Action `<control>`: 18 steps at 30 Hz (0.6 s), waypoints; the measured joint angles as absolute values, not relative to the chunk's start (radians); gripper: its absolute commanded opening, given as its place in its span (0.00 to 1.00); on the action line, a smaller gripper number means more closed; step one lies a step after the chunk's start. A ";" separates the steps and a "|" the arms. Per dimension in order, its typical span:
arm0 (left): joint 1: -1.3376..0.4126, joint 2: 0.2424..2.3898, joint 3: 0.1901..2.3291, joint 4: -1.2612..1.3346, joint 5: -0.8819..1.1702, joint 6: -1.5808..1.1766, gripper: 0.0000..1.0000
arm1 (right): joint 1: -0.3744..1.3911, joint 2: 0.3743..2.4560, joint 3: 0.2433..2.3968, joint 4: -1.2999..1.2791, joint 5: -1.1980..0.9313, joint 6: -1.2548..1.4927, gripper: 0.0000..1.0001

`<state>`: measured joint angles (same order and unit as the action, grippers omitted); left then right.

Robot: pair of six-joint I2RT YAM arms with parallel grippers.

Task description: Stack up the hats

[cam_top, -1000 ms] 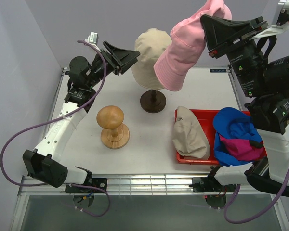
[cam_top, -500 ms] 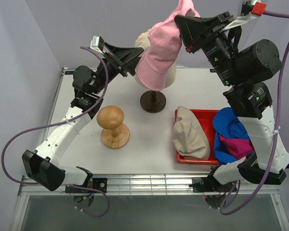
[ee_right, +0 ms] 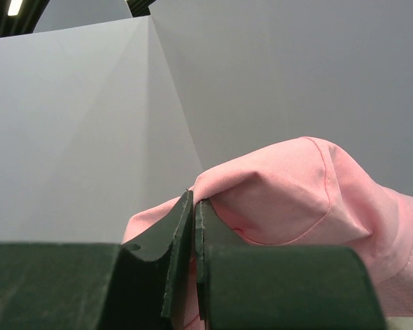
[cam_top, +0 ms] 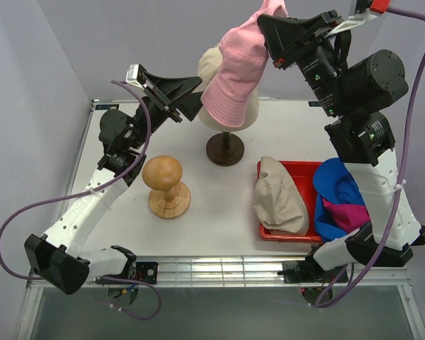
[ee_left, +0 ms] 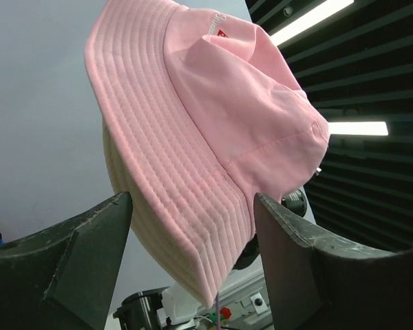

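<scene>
My right gripper (cam_top: 269,18) is shut on the crown of the light pink bucket hat (cam_top: 234,78), which hangs brim-down over the cream bucket hat on its stand. The right wrist view shows the jaws (ee_right: 194,206) pinching pink fabric (ee_right: 296,185). My left gripper (cam_top: 188,95) is open just left of the hat's brim. In the left wrist view the pink hat (ee_left: 213,103) sits beyond the open fingers (ee_left: 89,240). The beige bucket hat (cam_top: 278,195), blue cap (cam_top: 340,185) and magenta cap (cam_top: 350,216) lie in the red tray (cam_top: 297,167).
The cream bucket hat stands on a dark round stand (cam_top: 225,150) at the table's centre back. The wooden hat block (cam_top: 164,185) stands left of centre. The red tray sits at the front right, by the right arm's base.
My right gripper has carried the pink hat left, from beside the cream bucket hat to over it. My left gripper has shifted slightly beside the brim, still open.
</scene>
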<state>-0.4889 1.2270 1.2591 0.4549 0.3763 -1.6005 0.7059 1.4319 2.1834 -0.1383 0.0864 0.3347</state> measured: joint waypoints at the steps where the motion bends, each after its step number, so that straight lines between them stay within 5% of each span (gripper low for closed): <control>1: -0.489 1.216 1.246 0.456 0.377 -1.608 0.81 | 0.699 1.435 2.183 -0.138 0.082 0.339 0.08; 18: -0.501 1.190 1.218 0.455 0.399 -1.668 0.82 | 0.625 1.476 2.183 -0.123 0.014 0.427 0.08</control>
